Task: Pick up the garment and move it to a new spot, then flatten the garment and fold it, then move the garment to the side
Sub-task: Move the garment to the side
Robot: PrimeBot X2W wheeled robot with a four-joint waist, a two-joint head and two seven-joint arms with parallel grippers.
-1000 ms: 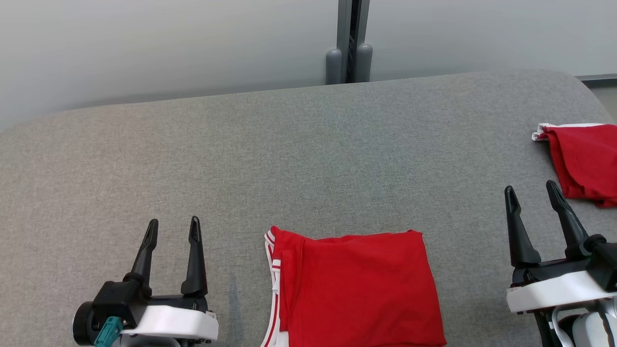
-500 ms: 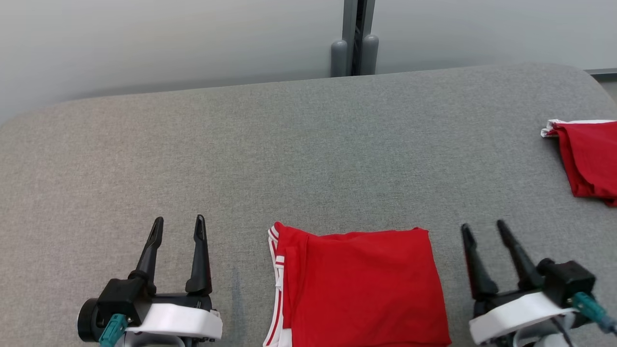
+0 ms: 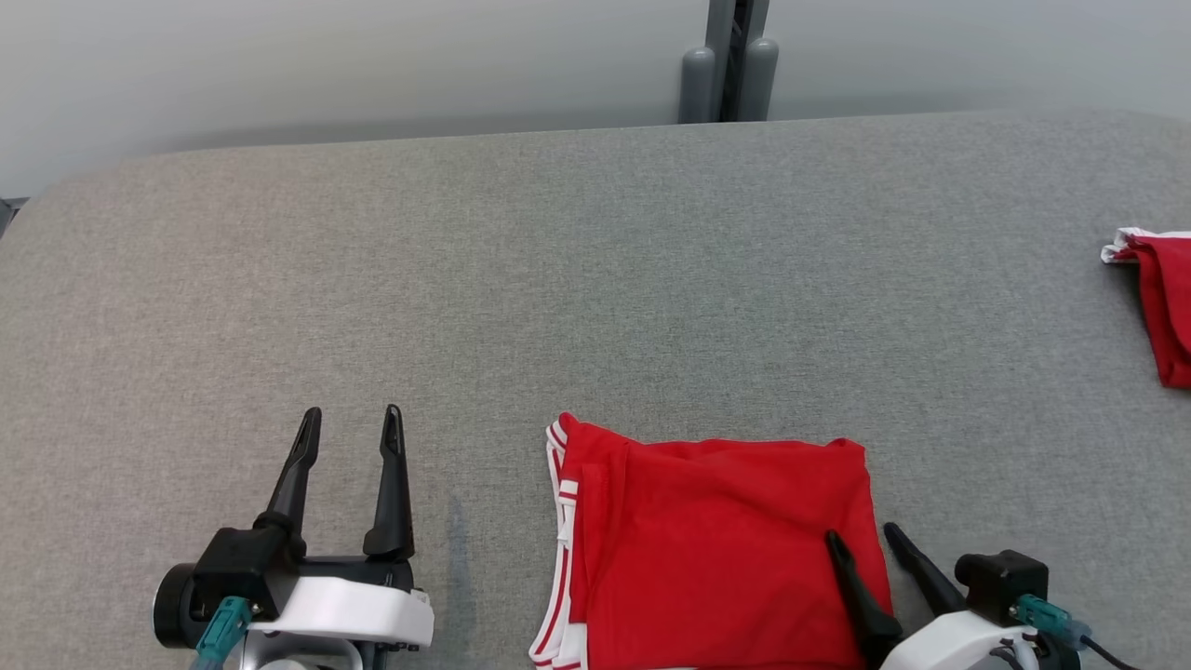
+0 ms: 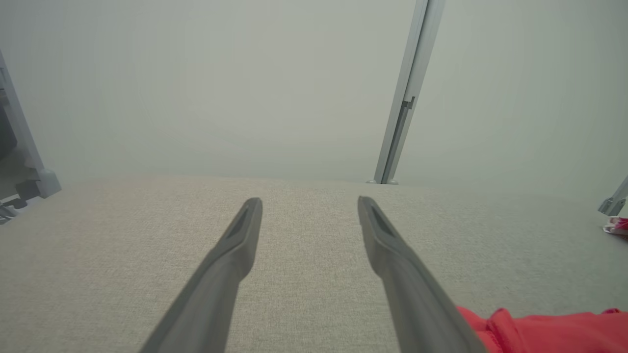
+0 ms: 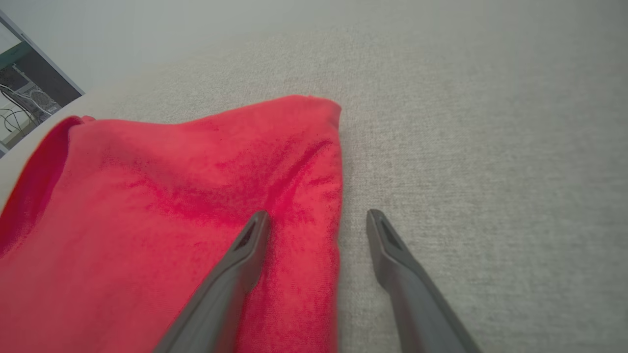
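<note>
we note the right gripper (image 3: pixel 858 532) wide open, holding nothing, one finger over the folded red garment's (image 3: pixel 716 540) right edge.

garment (image 3: pixel 716 540): red cloth, matt, finely fuzzy close up, lightly creased; white striped trim along one edge.
table cover (image 3: pixel 558 279): grey woven cloth, matt, with a coarse, even grain.
left gripper (image 3: pixel 352 412): dark, smooth, matt fingers, plastic by the look; smooth white shell behind with a slight sheen.
right gripper (image 3: pixel 860 532): the same dark matt fingers and smooth white shell.
post (image 3: pixel 718 23): grey, smooth, satin, metal by the look.
wall (image 3: pixel 372 65): pale, smooth, matt.
second garment (image 3: pixel 1172 307): red matt cloth, white edging.
</note>
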